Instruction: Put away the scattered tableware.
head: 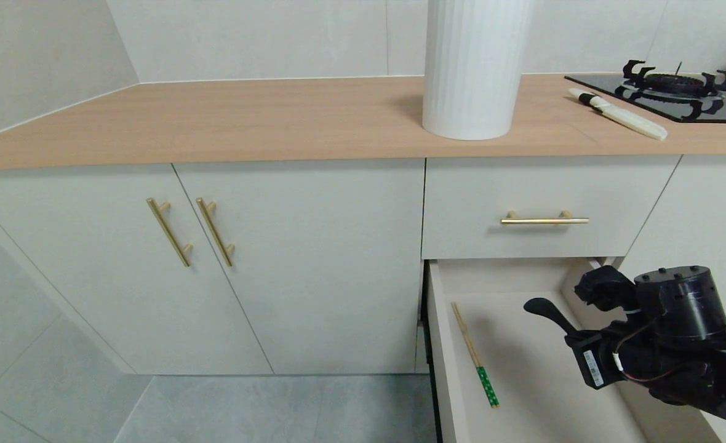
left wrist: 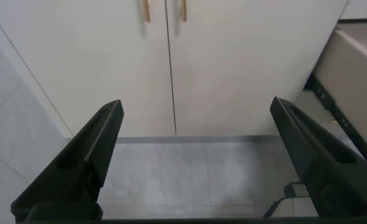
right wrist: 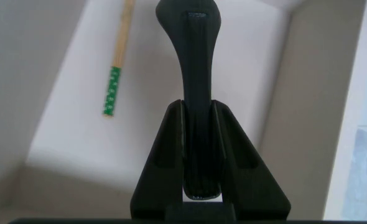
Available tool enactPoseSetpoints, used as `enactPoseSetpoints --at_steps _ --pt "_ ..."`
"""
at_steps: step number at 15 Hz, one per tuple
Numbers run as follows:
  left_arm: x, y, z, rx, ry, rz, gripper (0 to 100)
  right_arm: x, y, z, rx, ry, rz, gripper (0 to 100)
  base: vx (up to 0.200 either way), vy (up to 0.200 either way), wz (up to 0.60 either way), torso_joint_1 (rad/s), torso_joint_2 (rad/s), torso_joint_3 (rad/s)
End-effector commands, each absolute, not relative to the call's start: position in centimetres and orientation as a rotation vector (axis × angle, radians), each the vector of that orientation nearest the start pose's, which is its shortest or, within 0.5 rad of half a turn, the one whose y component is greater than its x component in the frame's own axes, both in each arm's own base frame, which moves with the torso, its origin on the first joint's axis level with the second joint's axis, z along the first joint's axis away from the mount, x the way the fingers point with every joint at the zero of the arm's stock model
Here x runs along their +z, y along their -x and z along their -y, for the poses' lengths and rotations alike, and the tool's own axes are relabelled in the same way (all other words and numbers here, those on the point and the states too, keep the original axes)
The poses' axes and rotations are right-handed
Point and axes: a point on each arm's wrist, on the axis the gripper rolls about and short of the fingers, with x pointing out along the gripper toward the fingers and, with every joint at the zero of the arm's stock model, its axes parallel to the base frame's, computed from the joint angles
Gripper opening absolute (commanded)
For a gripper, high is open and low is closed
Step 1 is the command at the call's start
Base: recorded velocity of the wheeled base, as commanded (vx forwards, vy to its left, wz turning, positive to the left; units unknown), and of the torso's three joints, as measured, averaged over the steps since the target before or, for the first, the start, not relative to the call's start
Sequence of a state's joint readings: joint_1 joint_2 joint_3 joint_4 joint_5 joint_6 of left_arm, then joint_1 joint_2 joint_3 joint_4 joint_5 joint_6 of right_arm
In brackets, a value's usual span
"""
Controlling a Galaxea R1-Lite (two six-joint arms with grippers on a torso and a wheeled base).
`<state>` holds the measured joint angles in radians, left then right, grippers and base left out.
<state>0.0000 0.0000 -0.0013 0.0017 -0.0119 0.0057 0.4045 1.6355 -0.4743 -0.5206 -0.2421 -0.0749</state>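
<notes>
Pinches a slim black utensil (head: pixel 544 311) in the right gripper (head: pixel 575 341). Fingers (right wrist: pixel 233 155) pressed flat against its shaft, rounded end poking out ahead; cannot tell whether spoon or ladle. Hovers over the open drawer (head: pixel 440 344), toward its right wall, well apart from the chopsticks (head: pixel 475 357) lying along the left wall with green tips toward the front. Holds the left gripper (left wrist: pixel 196 109) spread wide and empty, low down, facing the cabinet doors (left wrist: pixel 233 56) and the floor.

Risks a slip first: clamps only a narrow shaft, so may let the utensil swivel or slide out if tilted. Could release from too high and send it clattering against the drawer wall or onto the chopsticks. Could clip the right wall, or the closed drawer front above, when lowering or backing out — little room on that side.

Leaves a white knife (head: pixel 618 115) on the countertop (head: pixel 246 117) beside the hob (head: pixel 670 86), near a tall ribbed white container (head: pixel 470 67) — easy to knock over when reaching there.
</notes>
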Motion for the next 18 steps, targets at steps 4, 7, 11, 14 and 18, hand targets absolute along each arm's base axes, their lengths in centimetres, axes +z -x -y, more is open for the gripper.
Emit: enactPoseSetpoints --at_steps 4,7,11,14,18 --pt "7.6 2.3 0.0 -0.011 -0.006 -0.002 100 10.3 -22.6 -9.1 0.18 0.282 -0.624 0 0.0 0.0 0.0 -0.007 0.03 0.023" --pt "7.6 2.3 0.0 -0.012 -0.006 -0.001 100 8.6 -23.7 -9.6 0.179 0.285 -0.643 0 0.0 0.0 0.0 -0.001 0.0 0.035" --pt "7.6 2.3 0.0 -0.012 -0.006 -0.001 100 6.5 -26.0 -10.4 0.15 0.214 -0.674 0 0.0 0.0 0.0 0.0 0.0 0.0" --pt "7.6 2.3 0.0 -0.011 -0.006 -0.002 100 3.5 -27.9 -11.2 0.12 0.167 -0.75 0 0.0 0.0 0.0 0.0 0.0 0.0" --pt "7.5 2.3 0.0 -0.012 -0.006 -0.003 100 1.0 -28.9 -10.9 0.09 0.158 -0.804 0 0.0 0.0 0.0 0.0 0.0 0.0"
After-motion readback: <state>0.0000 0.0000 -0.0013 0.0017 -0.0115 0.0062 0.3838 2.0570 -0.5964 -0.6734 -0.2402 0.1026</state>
